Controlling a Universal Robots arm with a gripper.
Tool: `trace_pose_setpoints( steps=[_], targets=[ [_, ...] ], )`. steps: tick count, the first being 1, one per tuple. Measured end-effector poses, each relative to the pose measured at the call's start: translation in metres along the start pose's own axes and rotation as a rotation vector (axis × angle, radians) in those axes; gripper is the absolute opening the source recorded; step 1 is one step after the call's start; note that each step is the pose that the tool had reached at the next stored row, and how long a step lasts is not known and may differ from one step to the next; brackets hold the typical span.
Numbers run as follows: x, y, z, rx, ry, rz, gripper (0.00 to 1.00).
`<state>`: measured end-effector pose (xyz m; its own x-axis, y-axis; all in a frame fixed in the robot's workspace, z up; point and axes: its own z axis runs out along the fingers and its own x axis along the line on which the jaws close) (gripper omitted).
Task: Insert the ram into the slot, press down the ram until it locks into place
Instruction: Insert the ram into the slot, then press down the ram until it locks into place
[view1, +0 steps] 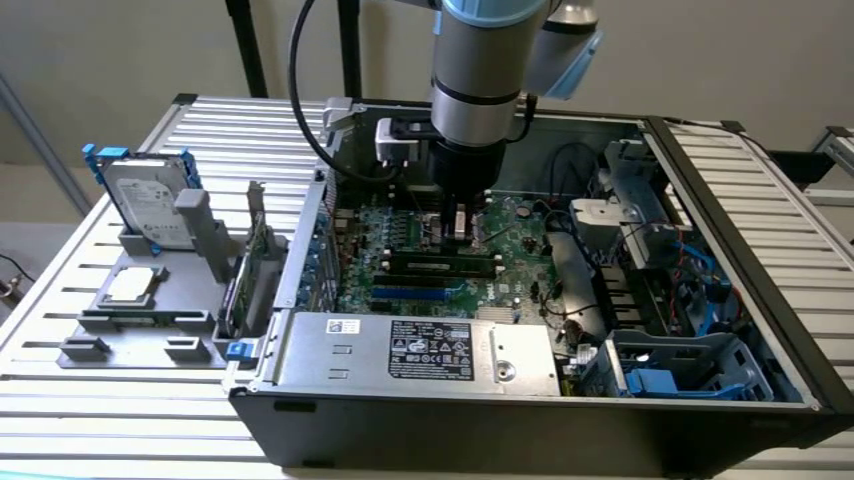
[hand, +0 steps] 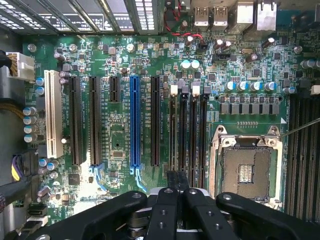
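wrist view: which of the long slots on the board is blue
The single blue slot, flanked by black slots; every other long one is black, save one white slot.

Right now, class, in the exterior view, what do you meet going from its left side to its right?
hard drive → upright expansion card → gripper → blue drive bay
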<state>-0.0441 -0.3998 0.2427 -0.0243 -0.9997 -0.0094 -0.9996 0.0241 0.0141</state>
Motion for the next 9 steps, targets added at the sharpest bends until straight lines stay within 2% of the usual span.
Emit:
trace_pose_setpoints(
  steps=[9],
  targets=[
    [0.0000, 0.0000, 0.0000, 0.0000, 0.0000, 0.000, 0.10]
  ],
)
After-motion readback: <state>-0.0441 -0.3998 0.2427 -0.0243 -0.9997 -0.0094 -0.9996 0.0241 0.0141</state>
